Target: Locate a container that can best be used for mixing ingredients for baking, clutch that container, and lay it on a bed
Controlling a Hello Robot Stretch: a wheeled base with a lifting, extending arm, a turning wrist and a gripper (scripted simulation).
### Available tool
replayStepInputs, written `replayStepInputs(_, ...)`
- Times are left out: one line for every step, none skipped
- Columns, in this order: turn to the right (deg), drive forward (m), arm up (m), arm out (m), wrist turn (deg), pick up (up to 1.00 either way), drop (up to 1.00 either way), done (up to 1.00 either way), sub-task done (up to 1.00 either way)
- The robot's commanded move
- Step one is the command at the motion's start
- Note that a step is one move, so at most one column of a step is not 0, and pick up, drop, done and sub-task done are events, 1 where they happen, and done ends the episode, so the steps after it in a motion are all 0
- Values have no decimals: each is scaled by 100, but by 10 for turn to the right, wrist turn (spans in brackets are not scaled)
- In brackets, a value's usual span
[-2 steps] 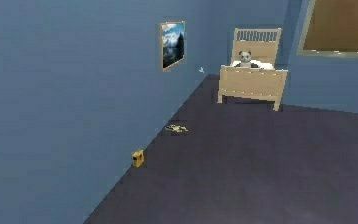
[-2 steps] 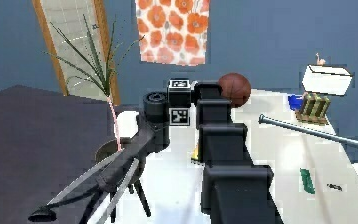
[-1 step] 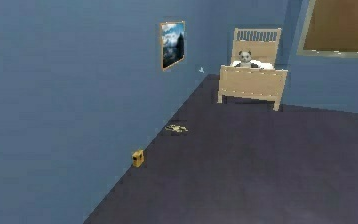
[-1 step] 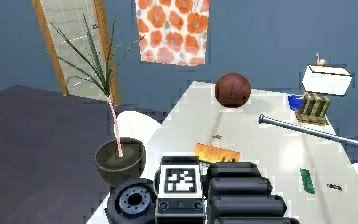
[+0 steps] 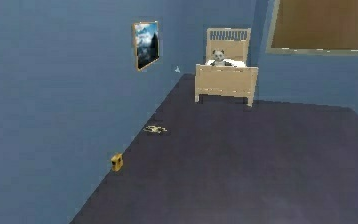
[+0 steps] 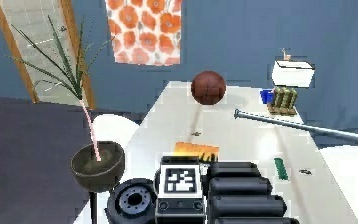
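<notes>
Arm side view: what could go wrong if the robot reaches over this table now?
1. The ball rests free on the table; a nudge may roll it off.
2. The grey rod lies across the far side and could be swept along.
3. The potted plant stands close beside the table, so a turn may hit it.

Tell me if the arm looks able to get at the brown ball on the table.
Probably yes. The arm sits at the near end of the table, the ball farther out along it; only a flat orange item lies between, and the bat is off to one side.
</notes>
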Motion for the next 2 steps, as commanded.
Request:
replayStepInputs(0,100,0,0,0,0,0,0,0)
replayStepInputs(0,100,0,0,0,0,0,0,0)
